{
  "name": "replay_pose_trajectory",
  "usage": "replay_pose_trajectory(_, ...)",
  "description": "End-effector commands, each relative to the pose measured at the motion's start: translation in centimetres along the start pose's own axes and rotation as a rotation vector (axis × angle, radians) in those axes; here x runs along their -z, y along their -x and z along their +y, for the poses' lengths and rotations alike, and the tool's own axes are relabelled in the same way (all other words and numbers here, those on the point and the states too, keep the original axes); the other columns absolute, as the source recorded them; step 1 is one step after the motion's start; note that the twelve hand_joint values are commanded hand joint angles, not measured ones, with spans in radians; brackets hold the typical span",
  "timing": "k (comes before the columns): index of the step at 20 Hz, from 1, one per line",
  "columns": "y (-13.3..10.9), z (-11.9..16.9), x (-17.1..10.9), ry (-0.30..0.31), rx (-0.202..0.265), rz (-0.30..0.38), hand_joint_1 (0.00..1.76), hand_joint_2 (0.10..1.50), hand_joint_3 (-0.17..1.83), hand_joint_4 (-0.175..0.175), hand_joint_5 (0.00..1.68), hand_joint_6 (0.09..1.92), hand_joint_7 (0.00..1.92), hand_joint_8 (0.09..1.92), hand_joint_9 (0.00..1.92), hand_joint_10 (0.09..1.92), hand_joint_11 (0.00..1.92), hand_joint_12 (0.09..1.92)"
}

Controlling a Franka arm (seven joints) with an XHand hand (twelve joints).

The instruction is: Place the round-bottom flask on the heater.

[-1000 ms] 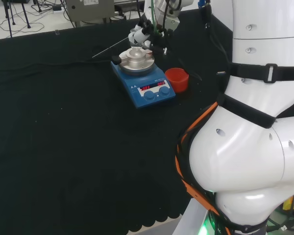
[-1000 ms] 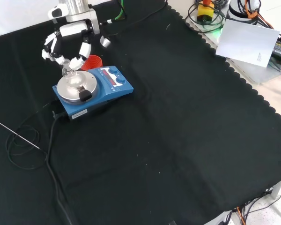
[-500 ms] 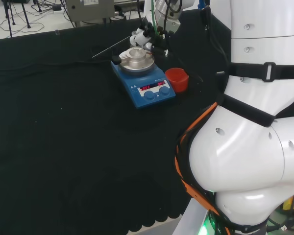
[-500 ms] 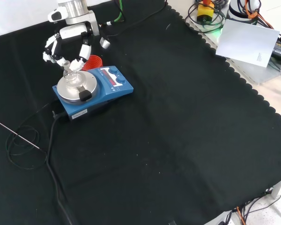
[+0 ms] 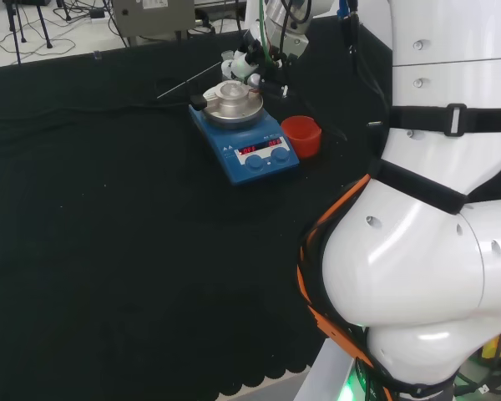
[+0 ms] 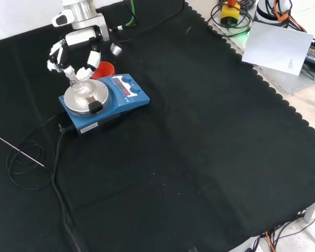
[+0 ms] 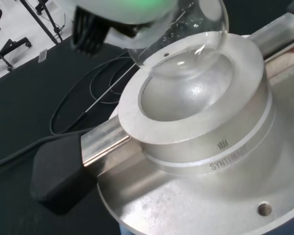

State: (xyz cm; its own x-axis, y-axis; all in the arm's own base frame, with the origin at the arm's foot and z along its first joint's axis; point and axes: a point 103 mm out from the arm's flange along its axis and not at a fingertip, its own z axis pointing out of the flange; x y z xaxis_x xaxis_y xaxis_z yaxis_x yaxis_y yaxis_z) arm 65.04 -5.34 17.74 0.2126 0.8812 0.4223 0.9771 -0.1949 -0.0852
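White-and-black, the hand (image 6: 76,50) has its fingers curled round the neck of the round-bottom flask (image 7: 179,36), holding it over the heater (image 6: 102,100). In the wrist view the clear bulb is just entering the metal bowl (image 7: 186,95) of the heating block, and does not yet rest there. By my reading, 2 steps are left: setting the flask down into the bowl, then letting go and drawing clear. Beside the heater stands a red cup (image 5: 301,135).
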Motion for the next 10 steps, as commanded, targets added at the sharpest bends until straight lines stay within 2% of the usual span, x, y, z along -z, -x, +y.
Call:
replay_pose_trajectory(1,-0.08,-0.13,-0.10,-0.004,0.001,-0.007,1.14,0.65,0.87,-0.078,1.08,1.11,0.42,0.69,0.65,0.66,0.29,1.36)
replay_pose_trajectory(10,0.18,-0.86,0.37,0.003,-0.010,0.001,1.14,0.65,0.87,-0.079,1.08,1.11,0.42,0.69,0.65,0.66,0.29,1.36)
